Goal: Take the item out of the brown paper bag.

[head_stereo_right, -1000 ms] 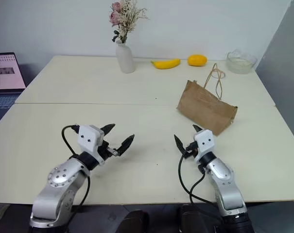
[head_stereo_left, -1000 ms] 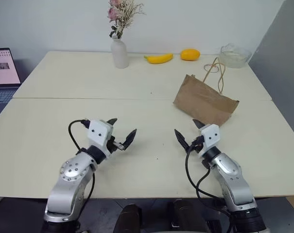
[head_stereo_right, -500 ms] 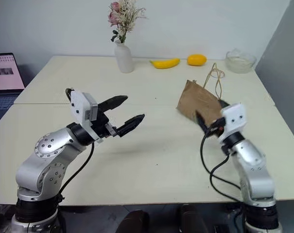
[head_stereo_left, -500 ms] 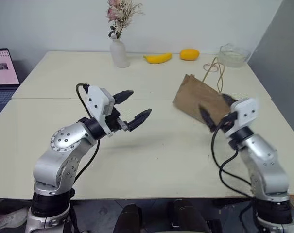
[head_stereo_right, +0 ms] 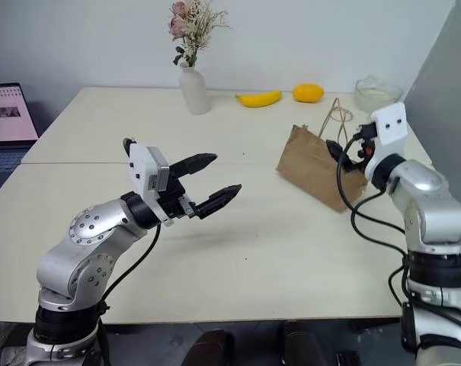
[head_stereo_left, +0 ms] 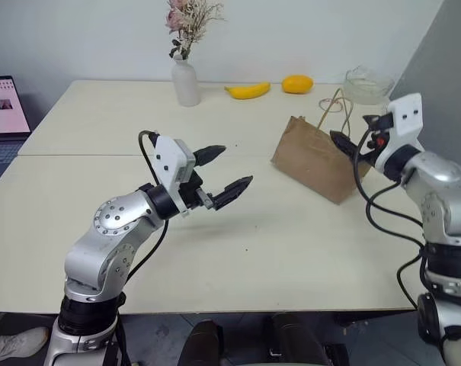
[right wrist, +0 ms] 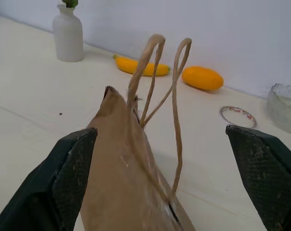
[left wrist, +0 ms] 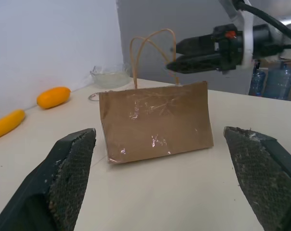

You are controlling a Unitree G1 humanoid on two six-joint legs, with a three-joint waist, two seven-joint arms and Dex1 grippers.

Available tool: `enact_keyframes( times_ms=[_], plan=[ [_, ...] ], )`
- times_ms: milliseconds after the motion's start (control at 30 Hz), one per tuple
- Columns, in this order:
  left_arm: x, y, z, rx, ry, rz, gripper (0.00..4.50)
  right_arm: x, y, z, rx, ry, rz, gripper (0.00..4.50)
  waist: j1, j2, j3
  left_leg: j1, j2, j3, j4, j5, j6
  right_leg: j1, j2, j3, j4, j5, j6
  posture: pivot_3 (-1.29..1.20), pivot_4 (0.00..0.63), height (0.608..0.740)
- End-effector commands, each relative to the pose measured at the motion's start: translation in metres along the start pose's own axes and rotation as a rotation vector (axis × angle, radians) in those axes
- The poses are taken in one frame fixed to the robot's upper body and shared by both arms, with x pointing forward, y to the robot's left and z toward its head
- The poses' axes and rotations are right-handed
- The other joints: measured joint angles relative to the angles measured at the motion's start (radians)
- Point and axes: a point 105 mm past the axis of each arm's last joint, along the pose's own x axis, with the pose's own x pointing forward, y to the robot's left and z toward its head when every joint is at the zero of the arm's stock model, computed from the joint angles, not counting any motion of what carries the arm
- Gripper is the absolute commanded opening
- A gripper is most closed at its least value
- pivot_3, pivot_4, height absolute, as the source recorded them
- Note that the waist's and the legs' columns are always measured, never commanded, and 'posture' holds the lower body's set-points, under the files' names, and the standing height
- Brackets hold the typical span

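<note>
The brown paper bag is seen standing upright on the right part of the worktop, crinkled and narrow at the mouth, its string handles standing up at the top; the item is not to be seen and is judged to be inside the bag. The step in hand is judged to be the approach to the bag. It would be done well if the bag were steadied by one pincer at its handles or mouth, so that the mouth is opened and kept from sliding, while the other is brought in along the opening rather than pressed onto the paper, since thin paper is likely to collapse or tear. The right pincer is held just above the bag's top, near the handles, its fingers spread wide, nothing held and nothing clearly touched. The left pincer hangs above the worktop's middle, well apart from the bag and pointed toward it, likewise wide and empty.
</note>
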Motion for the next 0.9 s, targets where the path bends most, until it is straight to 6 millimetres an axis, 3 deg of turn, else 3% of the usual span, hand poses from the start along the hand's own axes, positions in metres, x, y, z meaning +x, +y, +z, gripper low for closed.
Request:
enact_keyframes(
  times_ms=[33, 233, 433, 533, 833, 900],
  plan=[
    [0.000, -0.005, 0.010, 0.035, -0.043, 0.001, 4.46, 0.013, -0.002, 0.021, 0.053, -0.052, 0.018, 4.50, -0.001, 0.000, 0.000, 0.000, 0.000, 0.000, 0.000, 0.000, 0.000, 0.000, 0.000, 0.000, 0.000, 0.000, 0.000, 0.00, 0.150, 0.740],
    [-0.002, -0.004, 0.017, 0.016, -0.074, 0.006, 4.46, 0.043, -0.012, 0.033, 0.086, -0.062, -0.035, 4.50, 0.000, 0.000, 0.000, -0.001, 0.000, 0.001, 0.000, 0.000, 0.000, -0.001, 0.000, 0.001, 0.000, 0.000, 0.000, 0.00, 0.150, 0.740],
    [-0.005, -0.014, 0.021, 0.012, -0.074, -0.062, 4.46, 0.058, -0.018, 0.032, 0.122, -0.077, -0.052, 4.50, 0.000, 0.000, 0.000, -0.003, 0.000, 0.001, 0.000, 0.000, 0.000, -0.002, -0.001, 0.001, 0.000, 0.000, 0.000, 0.00, 0.150, 0.740],
    [-0.008, -0.016, 0.020, 0.026, -0.053, -0.085, 4.50, 0.060, -0.018, 0.030, 0.137, -0.073, -0.042, 3.90, 0.001, 0.000, 0.000, -0.006, 0.000, 0.001, 0.000, 0.000, 0.000, -0.006, -0.001, 0.001, 0.001, 0.001, 0.000, 0.00, 0.150, 0.740],
    [-0.007, -0.015, 0.017, 0.032, -0.040, -0.082, 4.50, 0.061, -0.014, 0.036, 0.139, -0.102, -0.007, 0.57, 0.001, 0.001, 0.000, -0.007, 0.000, 0.000, 0.000, 0.000, 0.000, -0.006, -0.001, 0.001, 0.001, 0.000, 0.000, 0.00, 0.150, 0.740],
    [-0.008, -0.016, 0.016, 0.032, -0.033, -0.082, 4.50, 0.060, -0.015, 0.038, 0.118, -0.106, -0.007, 0.05, 0.001, 0.001, 0.000, -0.007, 0.000, 0.000, 0.000, 0.000, 0.000, -0.006, -0.001, 0.001, 0.001, 0.001, 0.000, 0.00, 0.150, 0.740]
  ],
)
